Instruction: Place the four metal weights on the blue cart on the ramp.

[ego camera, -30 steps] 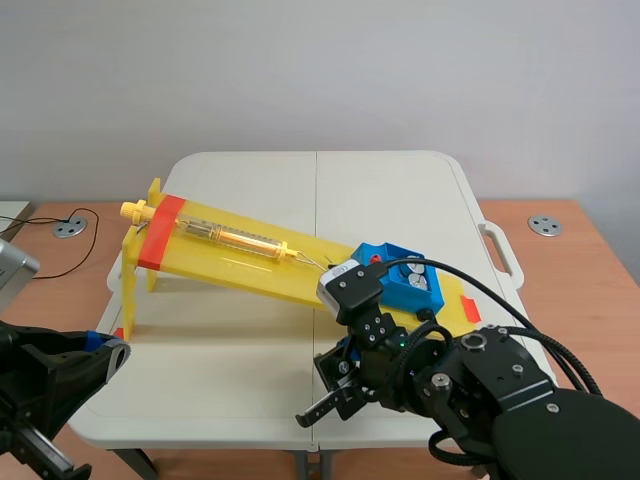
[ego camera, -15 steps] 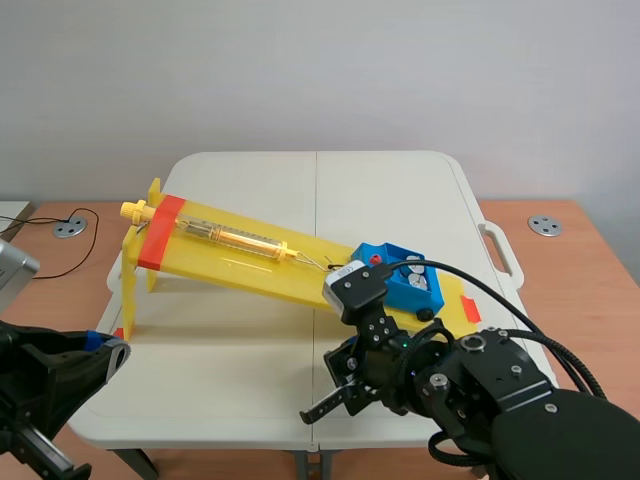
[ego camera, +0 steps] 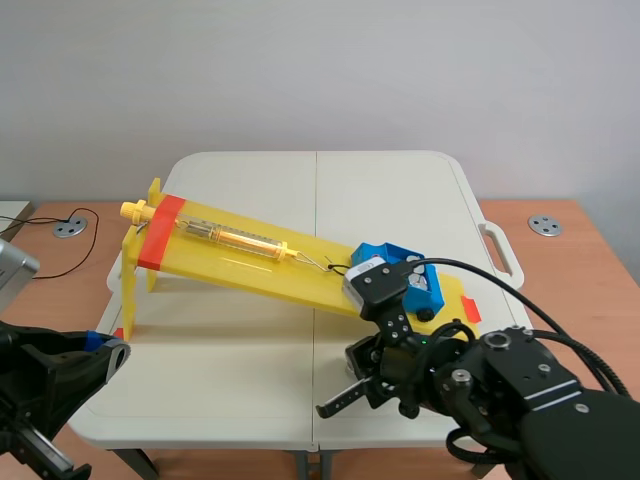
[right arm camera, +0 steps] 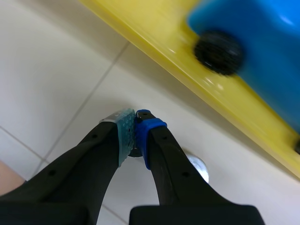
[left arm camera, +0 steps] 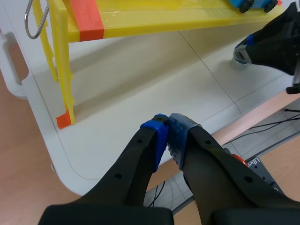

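The blue cart (ego camera: 392, 253) sits at the low end of the yellow ramp (ego camera: 240, 262); my right arm's wrist hides most of its inside. In the right wrist view the cart (right arm camera: 253, 37) and one black wheel (right arm camera: 219, 50) lie ahead on the ramp (right arm camera: 154, 61). My right gripper (right arm camera: 135, 136) is shut, low over the white table just before the ramp. One silver metal weight (right arm camera: 199, 169) lies flat on the table, mostly hidden under one finger. The left wrist view shows that weight (left arm camera: 241, 58) below the right gripper (left arm camera: 243, 47). My left gripper (left arm camera: 168, 123) is shut on nothing at the table's front left corner.
A yellow spring scale (ego camera: 215, 235) lies along the ramp, hooked toward the cart. The ramp's thin yellow legs (left arm camera: 63, 79) stand at the left, with orange tape at their foot. The white table (ego camera: 230, 350) ends close in front of both grippers.
My right gripper has slid to the right along the front of the table, toward the ramp's low end. The left arm has not moved.
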Available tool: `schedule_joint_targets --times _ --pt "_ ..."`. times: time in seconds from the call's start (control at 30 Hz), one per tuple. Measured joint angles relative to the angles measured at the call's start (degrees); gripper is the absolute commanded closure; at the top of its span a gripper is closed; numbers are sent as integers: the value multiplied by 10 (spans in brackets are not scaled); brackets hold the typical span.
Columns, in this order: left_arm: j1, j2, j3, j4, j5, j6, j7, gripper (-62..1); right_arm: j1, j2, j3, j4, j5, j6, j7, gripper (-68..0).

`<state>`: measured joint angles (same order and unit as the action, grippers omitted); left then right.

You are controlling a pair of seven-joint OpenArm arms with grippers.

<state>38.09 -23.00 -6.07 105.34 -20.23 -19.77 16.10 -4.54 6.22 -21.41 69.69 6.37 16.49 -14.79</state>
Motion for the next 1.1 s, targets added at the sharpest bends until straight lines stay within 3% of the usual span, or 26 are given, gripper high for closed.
schedule_joint_targets --times 0.23,0.57,0.83,1.1 --pt "0 0 0 0 0 0 0 -38 -88 50 49 156 50 16 -47 -7" --pt "0 0 0 0 0 0 0 -38 -179 57 179 322 160 69 -114 -7" --pt "0 0 0 0 0 0 0 -38 -192 57 289 373 276 95 -129 -6" --pt "0 0 0 0 0 0 0 -38 -149 23 322 362 277 95 -130 -6"
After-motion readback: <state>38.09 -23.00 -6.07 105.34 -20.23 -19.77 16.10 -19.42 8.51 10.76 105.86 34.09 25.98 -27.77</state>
